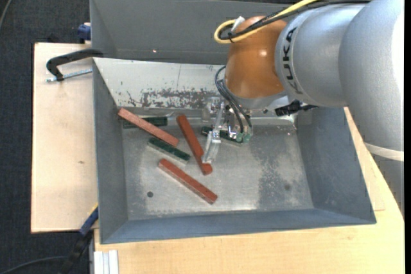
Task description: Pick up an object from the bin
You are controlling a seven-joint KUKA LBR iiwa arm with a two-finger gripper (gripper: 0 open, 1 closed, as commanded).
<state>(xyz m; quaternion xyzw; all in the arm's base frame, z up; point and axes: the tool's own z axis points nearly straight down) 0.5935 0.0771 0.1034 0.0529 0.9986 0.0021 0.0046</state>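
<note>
Near the middle of the bin (106,170), gripper (215,144) hangs at the slanted red-brown stick (189,135), spread or closed I can't tell; an off-centre squeeze may just skid it onto the dark green stick (168,147).

1. We find the gripper (214,145) in the middle of the bin (289,189), just right of the middle stick (190,138).
2. Left of that lies the left stick (148,127), with a short bar (168,148) just near of it.
3. Nearest us lies the near stick (187,181).
</note>
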